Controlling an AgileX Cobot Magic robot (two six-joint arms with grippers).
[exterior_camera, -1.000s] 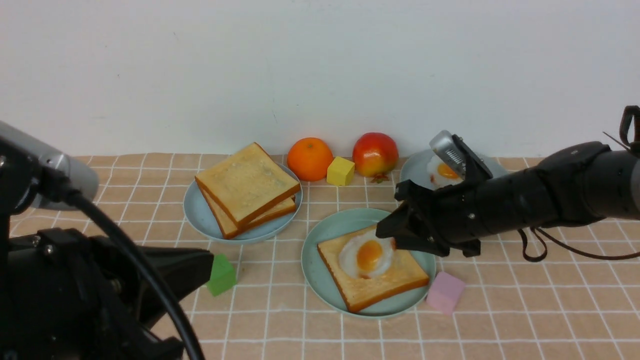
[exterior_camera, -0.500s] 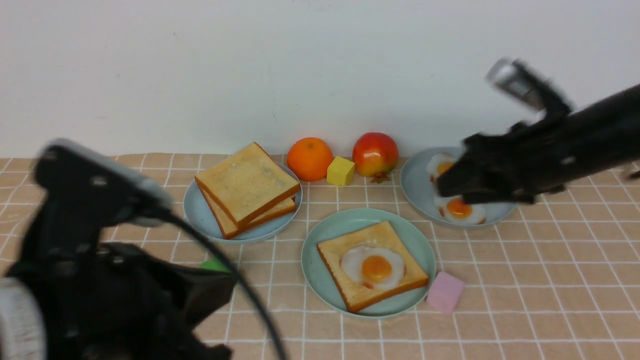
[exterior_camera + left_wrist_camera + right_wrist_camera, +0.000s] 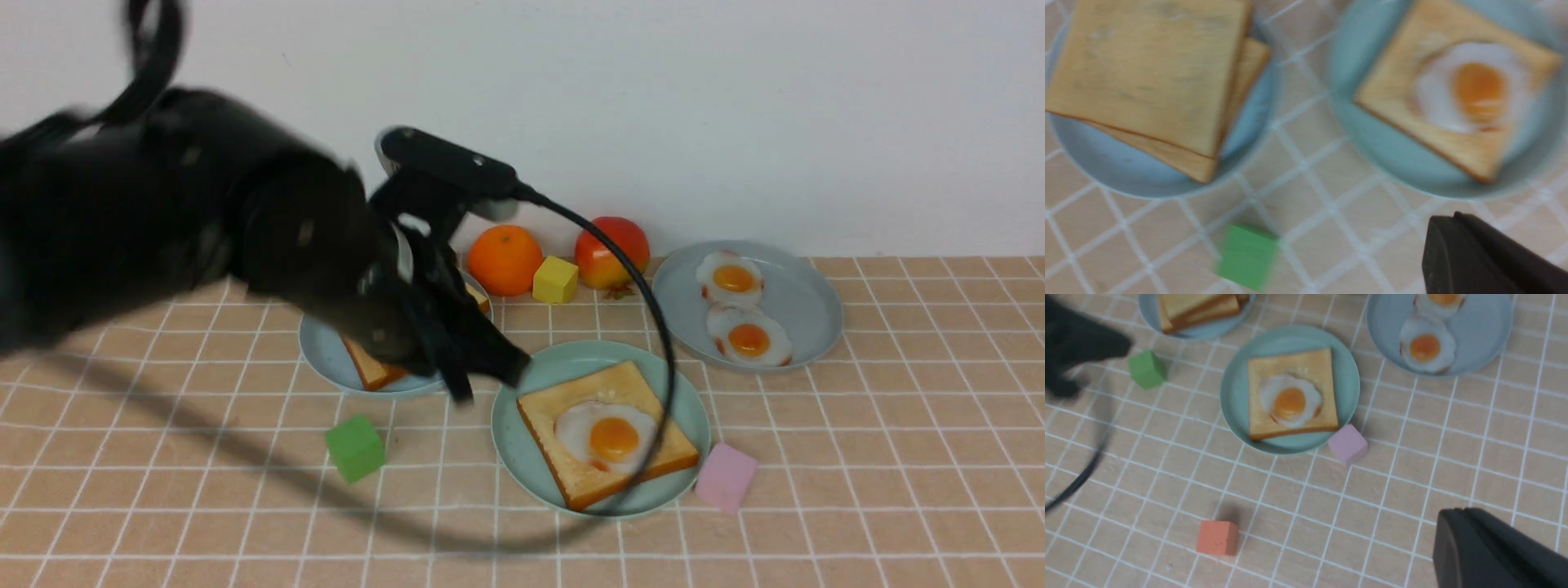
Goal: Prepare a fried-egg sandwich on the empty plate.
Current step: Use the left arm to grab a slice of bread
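The pale mint empty plate (image 3: 506, 437) sits mid-table and now carries one toast slice (image 3: 645, 457) with a fried egg (image 3: 608, 433) on top. My left gripper (image 3: 514, 371) is shut with nothing in it. It hovers between that plate and the stack of toast slices (image 3: 1147, 69), which the arm mostly hides in the front view. The left wrist view shows the shut tips (image 3: 1455, 216) above bare cloth. My right gripper (image 3: 1459, 510) is shut and holds nothing, high above the cloth on the near side of the mint plate (image 3: 1233, 392). It is out of the front view.
A grey-blue plate (image 3: 804, 302) at the back right holds two more fried eggs (image 3: 747, 339). An orange (image 3: 506, 260), a yellow cube (image 3: 555, 279) and an apple (image 3: 620, 245) stand by the wall. A green cube (image 3: 355, 447), a pink cube (image 3: 727, 476) and an orange-red cube (image 3: 1218, 537) lie on the cloth.
The right arm has drawn back from over the mint plate and left the front view, shutting its gripper; the egg stays on the toast. The left arm has swung down and forward over the toast plate.
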